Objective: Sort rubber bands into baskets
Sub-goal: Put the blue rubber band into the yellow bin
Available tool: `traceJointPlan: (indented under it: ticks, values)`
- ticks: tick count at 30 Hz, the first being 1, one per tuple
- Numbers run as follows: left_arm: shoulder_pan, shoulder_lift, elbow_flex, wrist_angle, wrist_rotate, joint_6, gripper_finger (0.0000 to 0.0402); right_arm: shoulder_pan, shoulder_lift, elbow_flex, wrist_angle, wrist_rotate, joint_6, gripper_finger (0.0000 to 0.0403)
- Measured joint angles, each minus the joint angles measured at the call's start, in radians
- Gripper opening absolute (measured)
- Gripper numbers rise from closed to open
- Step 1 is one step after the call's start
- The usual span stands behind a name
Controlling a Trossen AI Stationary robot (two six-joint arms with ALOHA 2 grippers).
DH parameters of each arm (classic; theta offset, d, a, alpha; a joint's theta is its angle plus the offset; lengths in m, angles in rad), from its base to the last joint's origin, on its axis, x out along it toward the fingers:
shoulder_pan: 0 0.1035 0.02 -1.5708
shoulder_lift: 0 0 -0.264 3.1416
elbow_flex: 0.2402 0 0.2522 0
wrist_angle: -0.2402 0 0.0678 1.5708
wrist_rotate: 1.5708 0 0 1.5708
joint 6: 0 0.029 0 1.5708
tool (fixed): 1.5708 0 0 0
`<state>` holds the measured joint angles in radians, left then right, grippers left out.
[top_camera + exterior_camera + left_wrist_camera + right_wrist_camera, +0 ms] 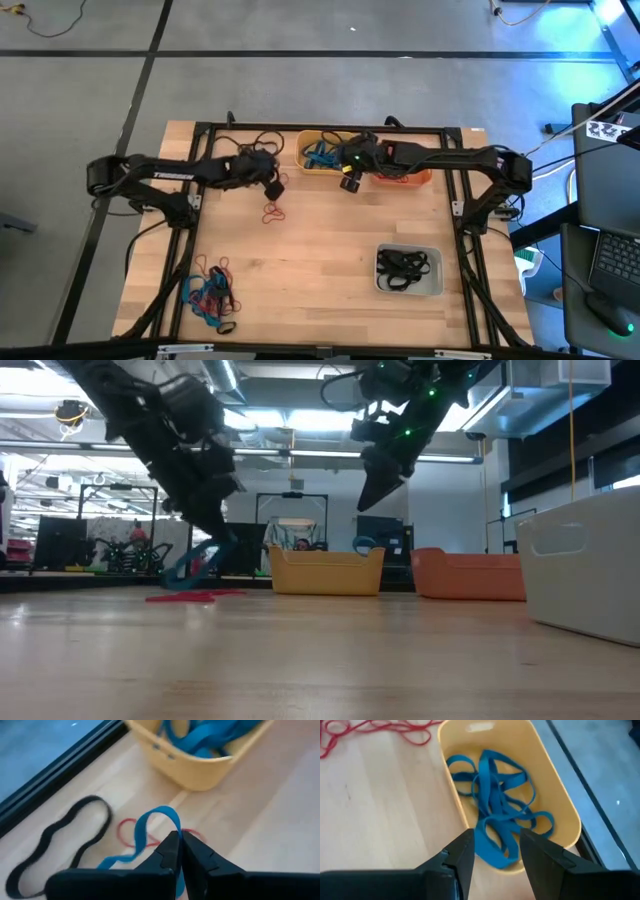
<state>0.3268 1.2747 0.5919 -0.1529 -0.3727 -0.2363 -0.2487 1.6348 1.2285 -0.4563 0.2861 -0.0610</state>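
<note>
**Blue Band Pinched Beside Yellow Tub**

From above: left gripper point(273, 188) low over the pale wooden table point(330, 260), near the small yellow rectangular plastic basket point(318, 153); thin red rubber loop point(272, 211) lying just beside it. Right gripper point(349, 181) poised at the yellow basket's edge, next to the orange plastic basket point(412, 178). Pale grey translucent basket point(409, 271) with black bands well apart toward the near right; tangled heap of blue, red and black rubber bands point(210, 294) at the near left corner.

From table height: left arm reaching down near the tabletop, blue band trailing below it; right arm held well above the baskets.

Left wrist: fingers pressed together on a thin blue rubber band point(150, 822), with a black rubber loop point(60, 845) flat on the wood nearby.

Right wrist: fingers point(462, 855) standing apart, nothing between them, over the blue bands in the yellow basket.
</note>
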Motion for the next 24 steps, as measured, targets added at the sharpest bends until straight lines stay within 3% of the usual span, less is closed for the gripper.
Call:
traceJointPlan:
  ticks: [5, 17, 24]
  values:
    - [-0.050, -0.041, 0.000, 0.037, 0.072, 0.010, 0.0009, 0.001, -0.050, 0.000, -0.058, -0.008, 0.001, 0.0156]
    - [-0.189, -0.092, 0.030, 0.091, 0.100, 0.072, 0.0009, 0.088, -0.127, 0.000, -0.139, -0.012, 0.006, 0.0156]
    - [-0.248, -0.084, 0.037, 0.143, 0.256, 0.149, 0.0005, 0.150, -0.127, -0.101, -0.139, 0.053, 0.033, 0.0156]
